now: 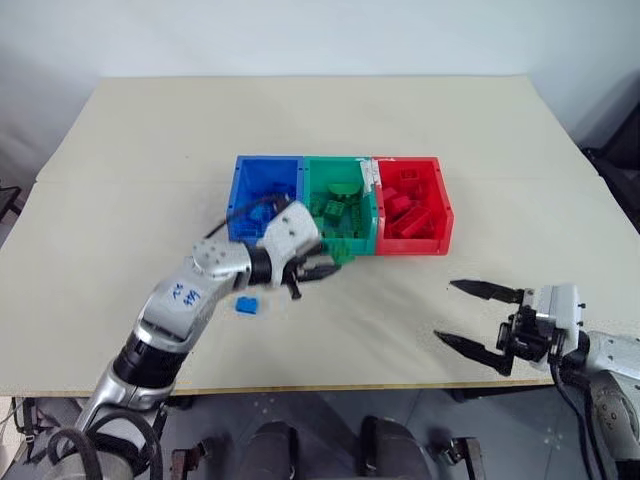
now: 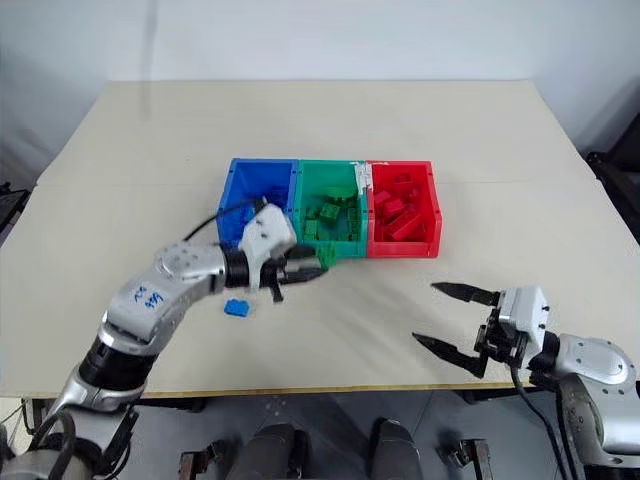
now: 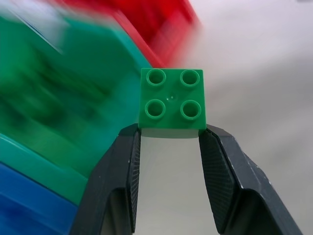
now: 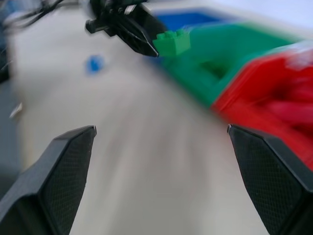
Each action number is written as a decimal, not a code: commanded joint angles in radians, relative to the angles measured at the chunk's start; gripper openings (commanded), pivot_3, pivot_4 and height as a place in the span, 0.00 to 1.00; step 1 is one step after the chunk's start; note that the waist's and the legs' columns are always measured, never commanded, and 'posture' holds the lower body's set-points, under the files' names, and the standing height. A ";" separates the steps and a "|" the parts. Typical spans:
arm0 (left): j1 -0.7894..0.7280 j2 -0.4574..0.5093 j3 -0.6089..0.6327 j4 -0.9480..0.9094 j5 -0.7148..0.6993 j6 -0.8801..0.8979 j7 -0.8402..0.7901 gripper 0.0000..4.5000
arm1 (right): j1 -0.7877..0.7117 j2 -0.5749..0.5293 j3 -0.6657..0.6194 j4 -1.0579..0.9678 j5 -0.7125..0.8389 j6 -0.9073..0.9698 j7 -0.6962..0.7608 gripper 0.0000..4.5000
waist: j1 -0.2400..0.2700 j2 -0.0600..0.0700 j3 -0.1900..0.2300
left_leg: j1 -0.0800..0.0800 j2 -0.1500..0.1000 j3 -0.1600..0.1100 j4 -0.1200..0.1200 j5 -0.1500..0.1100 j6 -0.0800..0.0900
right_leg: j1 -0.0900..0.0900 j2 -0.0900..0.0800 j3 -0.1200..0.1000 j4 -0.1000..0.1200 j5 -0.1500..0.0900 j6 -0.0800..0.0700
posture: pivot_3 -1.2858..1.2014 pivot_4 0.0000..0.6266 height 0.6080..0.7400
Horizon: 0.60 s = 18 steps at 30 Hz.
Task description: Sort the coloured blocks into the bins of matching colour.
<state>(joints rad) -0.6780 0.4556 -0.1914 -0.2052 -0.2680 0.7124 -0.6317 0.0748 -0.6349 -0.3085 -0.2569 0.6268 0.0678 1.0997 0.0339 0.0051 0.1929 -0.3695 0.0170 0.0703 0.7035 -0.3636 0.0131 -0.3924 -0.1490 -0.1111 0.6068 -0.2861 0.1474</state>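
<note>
- Table [image 1: 150, 150] in front of me: pale beige top, matte, square far corners, thin wood-coloured edge along the near side.
- Faint seam line [image 1: 120, 181] crosses the table top from side to side, about a third of the way in from the far edge.
- Wall [image 1: 300, 35] behind the table: plain white, no marks.
- Light on the table is soft and even, shadows faint.
- Grey floor [image 2: 330, 415] shows below the table's near edge.
- Dark object [image 1: 622, 165] beside the table's right edge, partly cut off; can't tell what it is.
</note>
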 commanded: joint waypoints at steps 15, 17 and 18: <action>-0.145 -0.114 0.116 0.305 0.022 -0.248 0.014 0.96 | -0.058 0.070 -0.003 -0.051 -0.056 -0.059 -0.180 1.00 | -0.012 0.000 0.000 | -0.001 -0.001 0.001 -0.003 0.000 0.001 | -0.001 0.000 -0.001 -0.001 0.000 0.000 | 0.52 0.24 1.00; -0.093 -0.076 0.145 0.247 -0.005 -0.252 -0.031 1.00 | -0.075 0.057 0.015 -0.040 -0.051 -0.053 -0.149 1.00 | -0.017 0.000 0.000 | 0.000 -0.001 0.002 -0.003 0.000 0.001 | -0.001 0.000 0.000 -0.001 0.000 0.000 | 0.52 0.24 1.00; -0.051 -0.046 0.169 0.212 -0.024 -0.271 -0.065 1.00 | -0.084 0.045 0.025 -0.034 -0.042 -0.039 -0.127 1.00 | -0.018 0.000 0.000 | 0.000 0.000 0.002 -0.003 0.001 0.001 | -0.001 0.000 0.000 -0.001 0.000 0.000 | 0.52 0.24 1.00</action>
<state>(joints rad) -0.7586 0.3782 -0.0698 0.0775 -0.2546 0.4728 -0.6527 0.0008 -0.5712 -0.2849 -0.2716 0.5615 0.0252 0.9417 0.0155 0.0052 0.1927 -0.3692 0.0168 0.0724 0.7002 -0.3630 0.0137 -0.3941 -0.1488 -0.1110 0.6060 -0.2859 0.1477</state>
